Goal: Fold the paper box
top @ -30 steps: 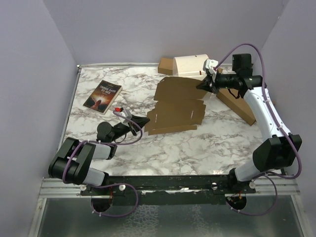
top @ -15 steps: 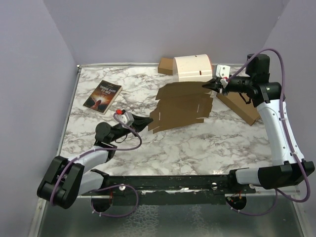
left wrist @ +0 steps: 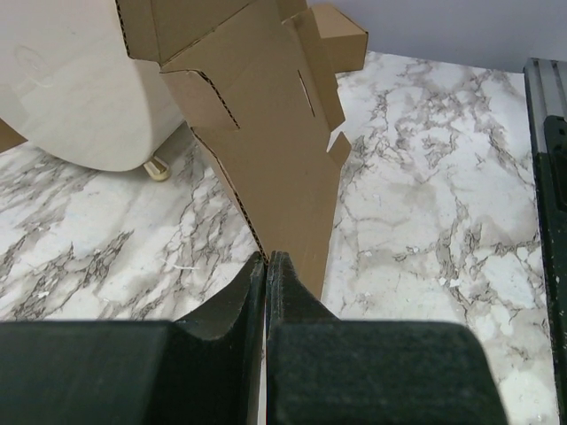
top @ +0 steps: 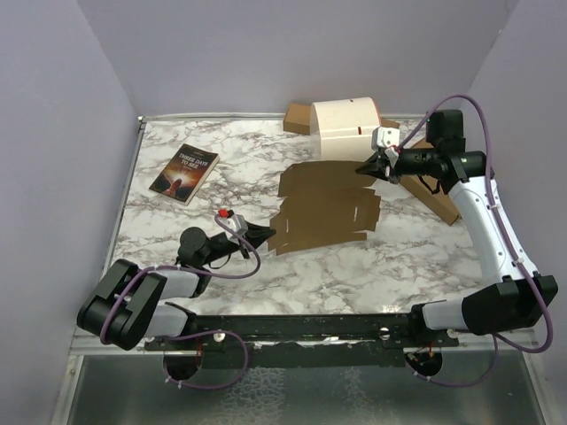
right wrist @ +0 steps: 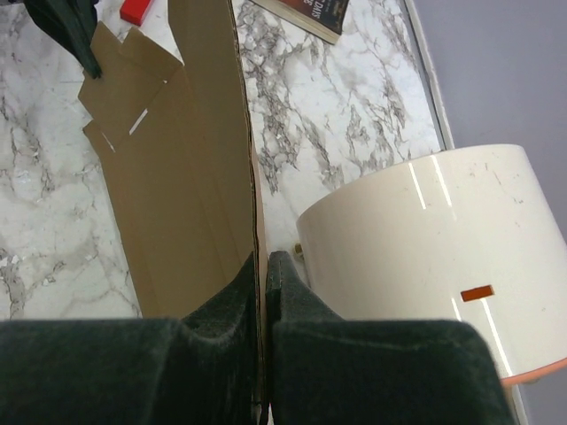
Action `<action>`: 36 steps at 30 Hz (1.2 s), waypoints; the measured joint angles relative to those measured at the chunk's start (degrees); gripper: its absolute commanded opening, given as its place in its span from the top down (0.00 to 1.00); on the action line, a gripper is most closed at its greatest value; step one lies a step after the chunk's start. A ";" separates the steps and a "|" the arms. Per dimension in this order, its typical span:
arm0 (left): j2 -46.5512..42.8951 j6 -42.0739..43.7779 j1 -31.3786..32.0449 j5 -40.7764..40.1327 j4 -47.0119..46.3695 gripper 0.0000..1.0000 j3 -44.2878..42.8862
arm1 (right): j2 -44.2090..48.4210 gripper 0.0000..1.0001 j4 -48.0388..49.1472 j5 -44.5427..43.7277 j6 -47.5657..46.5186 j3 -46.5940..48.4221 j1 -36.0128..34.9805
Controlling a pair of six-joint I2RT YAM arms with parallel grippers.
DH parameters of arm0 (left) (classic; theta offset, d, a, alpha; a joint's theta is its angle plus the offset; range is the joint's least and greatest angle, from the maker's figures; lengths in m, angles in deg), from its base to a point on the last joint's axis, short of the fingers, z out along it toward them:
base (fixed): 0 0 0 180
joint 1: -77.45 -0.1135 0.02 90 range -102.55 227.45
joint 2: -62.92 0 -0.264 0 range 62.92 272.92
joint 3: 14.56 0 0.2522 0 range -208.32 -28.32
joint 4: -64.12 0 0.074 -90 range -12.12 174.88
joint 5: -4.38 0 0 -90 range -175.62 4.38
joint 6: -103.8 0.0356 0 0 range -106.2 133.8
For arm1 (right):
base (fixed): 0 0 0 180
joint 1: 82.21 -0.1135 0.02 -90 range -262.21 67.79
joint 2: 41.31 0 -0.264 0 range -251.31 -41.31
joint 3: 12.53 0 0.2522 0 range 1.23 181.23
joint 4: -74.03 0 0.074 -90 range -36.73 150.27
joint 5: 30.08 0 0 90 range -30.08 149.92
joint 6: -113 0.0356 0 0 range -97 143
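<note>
The flat paper box (top: 325,205) lies right of the book (top: 183,173), long axis pointing away from it, its opposite corners pinched by the left gripper (top: 266,233) and right gripper (top: 362,167).

The paper box (top: 323,202), a brown die-cut cardboard sheet with flaps and slots, is held unfolded above the table (top: 399,261).

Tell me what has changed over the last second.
The paper box, flat as before, has moved a little toward the near edge of the table, carried by both grippers. The left gripper drew back toward the near edge and slightly right. The right gripper swung outward, then came back, ending nearer. Both stay shut on opposite ends of the sheet. The book and the cream curved container have not moved.
</note>
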 measured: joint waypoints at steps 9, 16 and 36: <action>0.07 5.49 0.07 -1.95 1.14 1.00 1.51 | -0.76 0.99 0.44 0.00 -0.02 -0.98 -0.83; 0.07 8.59 0.11 -3.15 1.81 1.00 2.54 | -0.76 0.99 -1.46 0.00 -1.42 -0.37 -1.20; -3.26 13.40 0.85 -12.35 7.30 0.99 3.37 | 0.63 0.99 -7.39 0.26 -5.88 -1.09 -1.60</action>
